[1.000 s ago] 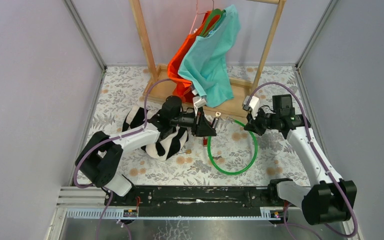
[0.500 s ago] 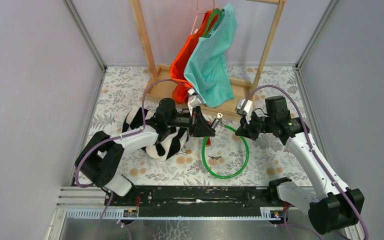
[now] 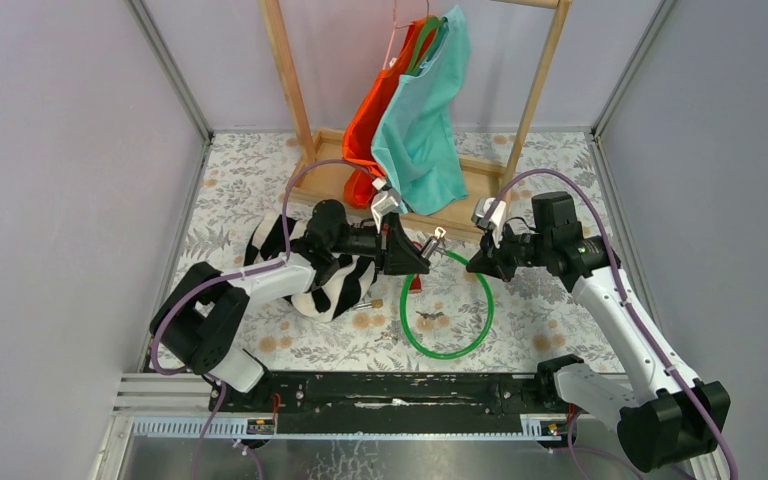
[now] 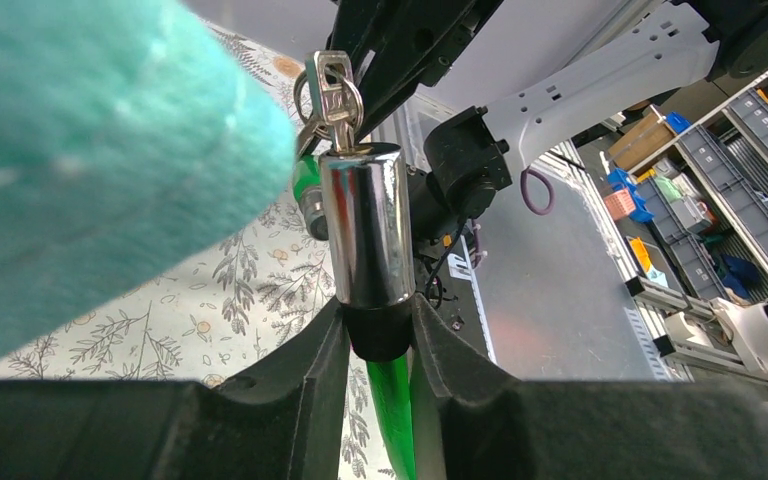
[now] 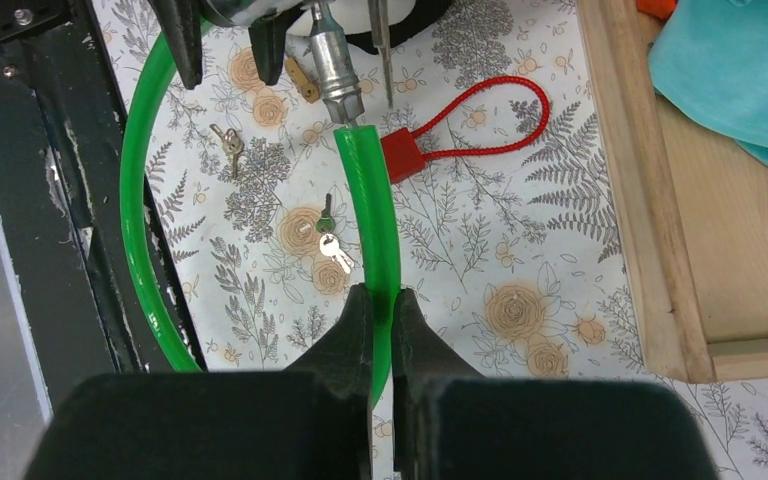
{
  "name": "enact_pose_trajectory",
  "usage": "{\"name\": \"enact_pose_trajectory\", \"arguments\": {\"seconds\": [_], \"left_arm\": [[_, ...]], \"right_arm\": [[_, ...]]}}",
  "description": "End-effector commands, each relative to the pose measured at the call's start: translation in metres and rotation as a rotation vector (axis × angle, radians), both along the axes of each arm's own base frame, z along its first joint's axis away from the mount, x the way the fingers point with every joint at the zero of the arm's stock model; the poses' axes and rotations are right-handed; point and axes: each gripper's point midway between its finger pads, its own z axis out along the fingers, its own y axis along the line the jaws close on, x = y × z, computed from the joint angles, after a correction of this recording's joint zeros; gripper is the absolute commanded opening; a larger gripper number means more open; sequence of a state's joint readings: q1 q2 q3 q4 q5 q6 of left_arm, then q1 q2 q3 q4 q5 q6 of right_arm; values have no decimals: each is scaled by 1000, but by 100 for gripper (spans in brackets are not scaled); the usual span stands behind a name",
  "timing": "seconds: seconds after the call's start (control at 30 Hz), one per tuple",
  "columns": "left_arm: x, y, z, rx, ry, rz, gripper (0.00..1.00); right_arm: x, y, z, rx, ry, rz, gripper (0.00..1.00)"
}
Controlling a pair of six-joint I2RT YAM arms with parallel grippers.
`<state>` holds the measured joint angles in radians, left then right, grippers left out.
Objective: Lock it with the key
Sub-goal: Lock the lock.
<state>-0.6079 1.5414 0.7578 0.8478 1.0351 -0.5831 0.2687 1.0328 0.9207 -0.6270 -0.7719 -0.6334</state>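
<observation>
Green plastic-sheathed cable point(image 5: 372, 230) forms the body of the lock. It is laid as a loop over the floral table cover point(image 5: 520, 250), and both of its ends are held up between the two arms. The chrome lock cylinder point(image 4: 363, 230) is pinched at its black collar by the left gripper point(image 4: 378, 335), with the jaws pressed against the collar on both sides, and it projects forward from the fingers. A key point(image 4: 332, 88) is seated in the outer end of the cylinder, with a ring and a second key hung from it. The right gripper point(image 5: 382, 305) is clamped on the cable behind the metal pin end point(image 5: 332, 72). The pin is seen just beside the cylinder; whether it is fully seated cannot be told.

The cylinder is judged rigid, dense and slick, so the collar is the better purchase. The cable is judged springy and is expected to push back toward its loop. It is best gripped close behind the pin so that flex is limited. The key is small and thin. It is best taken across the flat faces of its bow, clear of the loose ring. Spare keys point(image 5: 328, 240) and a red seal point(image 5: 405, 155) are seen on the cover near the cable and are not required.
</observation>
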Motion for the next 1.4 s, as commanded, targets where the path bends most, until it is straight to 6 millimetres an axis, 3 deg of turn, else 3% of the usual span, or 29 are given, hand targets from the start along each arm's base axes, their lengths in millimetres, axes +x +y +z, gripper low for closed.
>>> {"name": "enact_pose_trajectory", "arguments": {"seconds": [0.0, 0.4, 0.83, 1.1, 1.37], "left_arm": [[2, 2, 24, -81, -102, 5, 0], [-12, 6, 30, -99, -63, -61, 0], [-21, 12, 35, -107, -43, -70, 1], [-16, 7, 37, -107, -25, -68, 0], [-7, -2, 25, -56, -34, -22, 0]], "right_arm": [[-20, 16, 25, 93, -16, 114, 0], [-32, 18, 31, 116, -31, 179, 0], [-39, 29, 58, 203, -24, 235, 0], [-29, 44, 57, 198, -29, 231, 0], [-19, 69, 73, 275, -53, 265, 0]]}}
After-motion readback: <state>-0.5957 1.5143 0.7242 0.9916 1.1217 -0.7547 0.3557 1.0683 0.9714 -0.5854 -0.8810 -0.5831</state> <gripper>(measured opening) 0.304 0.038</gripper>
